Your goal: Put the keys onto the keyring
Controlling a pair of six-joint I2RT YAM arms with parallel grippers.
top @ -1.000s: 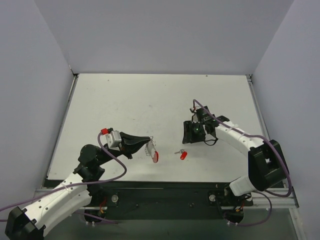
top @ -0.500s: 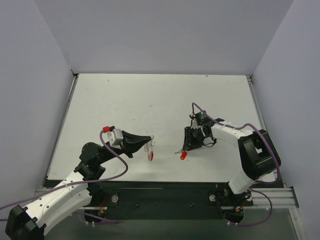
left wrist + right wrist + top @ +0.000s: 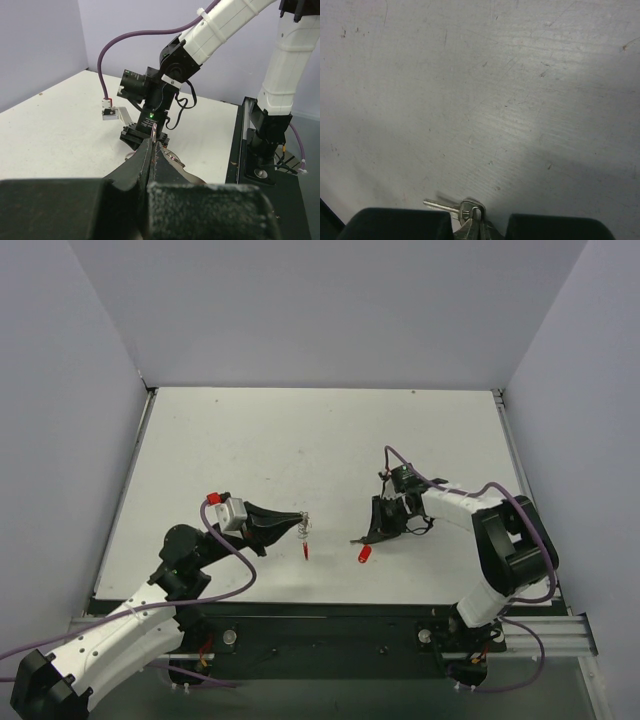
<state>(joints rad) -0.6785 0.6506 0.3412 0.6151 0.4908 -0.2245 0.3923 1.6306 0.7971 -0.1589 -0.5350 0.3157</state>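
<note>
Ok, left gripper (image 3: 295, 525) is pinched shut on the large red-and-grey toothed wire keyring (image 3: 304, 543), holding it off the white table (image 3: 300, 440) edge-on, probably as a threading target. Right gripper (image 3: 374, 532) is closed on the tiny red-headed silver key (image 3: 364, 553) at table level, ready to lift.

left arm (image 3: 120, 632) high over table (image 3: 300, 440), left gripper (image 3: 297, 524) clamped shut, right arm (image 3: 468, 508) bent, right gripper (image 3: 375, 534) down at table, pinched closed
</note>
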